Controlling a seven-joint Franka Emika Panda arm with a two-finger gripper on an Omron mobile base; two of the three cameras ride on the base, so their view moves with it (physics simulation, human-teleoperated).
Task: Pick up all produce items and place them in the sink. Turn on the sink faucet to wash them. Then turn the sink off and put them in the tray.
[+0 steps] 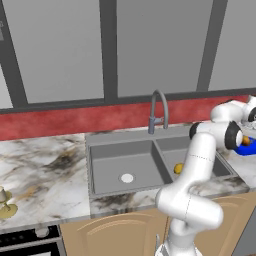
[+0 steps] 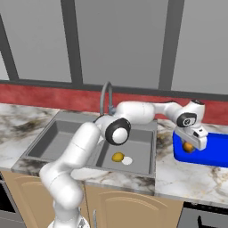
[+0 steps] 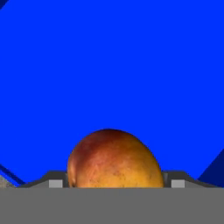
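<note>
The white arm's gripper (image 2: 189,147) hangs over the flat bright blue tray (image 2: 213,153) on the marbled worktop (image 2: 178,176), its jaws grasping the round orange fruit (image 3: 114,159). The oval yellow fruit (image 2: 117,156) lies in the right basin of the matte grey double sink (image 2: 53,141). The traying step appears to be in hand; next the jaws likely need lowering and releasing, then fetching the yellow fruit.

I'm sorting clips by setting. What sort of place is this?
A kitchen, by the look of it, and a rendered one: a marble-look counter holds a grey double sink with a tall curved faucet, wooden cabinet doors run below, and a red backsplash lines the wall.
</note>
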